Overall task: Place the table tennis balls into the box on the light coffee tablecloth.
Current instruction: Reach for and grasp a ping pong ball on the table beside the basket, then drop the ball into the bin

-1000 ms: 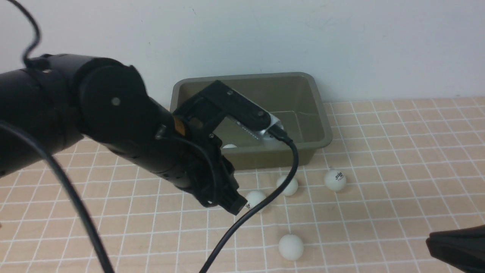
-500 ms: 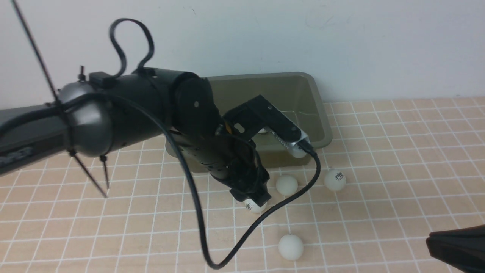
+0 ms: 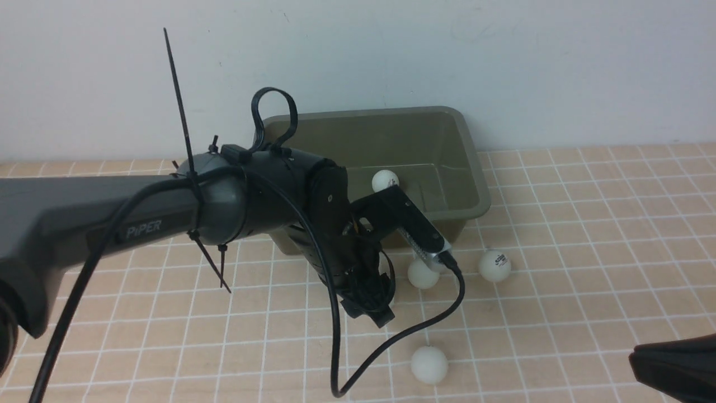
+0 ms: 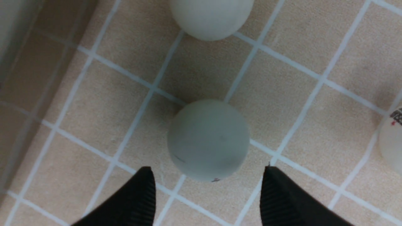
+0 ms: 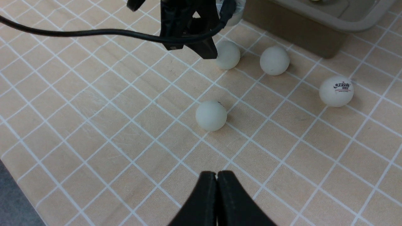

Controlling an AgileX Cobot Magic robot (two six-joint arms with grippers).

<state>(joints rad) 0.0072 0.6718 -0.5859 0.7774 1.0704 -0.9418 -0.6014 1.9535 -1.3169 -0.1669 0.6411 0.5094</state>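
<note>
left arm (image 3: pixel 140 218) matte dark grey, white piper lettering (image 3: pixel 144 229); black zip ties (image 3: pixel 192 184) just past the lettering, loose black cable (image 3: pixel 334 347), silver wrist camera (image 3: pixel 432 246). left gripper (image 4: pixel 207 171) black, ribbed pads.

The front camera looks forward over the box (image 3: pixel 391 140); both wrist cameras, left closest, share the table tennis balls (image 4: pixel 209 139) beside it.

Olive-green rectangular box (image 3: pixel 363 114), rounded corners, flared rim: upright, open, standing on the peach-tan, white-gridded tablecloth (image 3: pixel 587 252) by the wall. One white inner ball (image 3: pixel 385 180) resting on the box floor. Four more white balls loose on the cloth in front of the box, none touching:
- plain ball (image 3: pixel 422 274), near the front wall
- logo ball (image 3: pixel 494 265), to its right, dark print showing
- fourth ball (image 5: pixel 227 55), just left of the plain ball
- lone ball (image 3: pixel 429 364), farther forward, well apart
</note>
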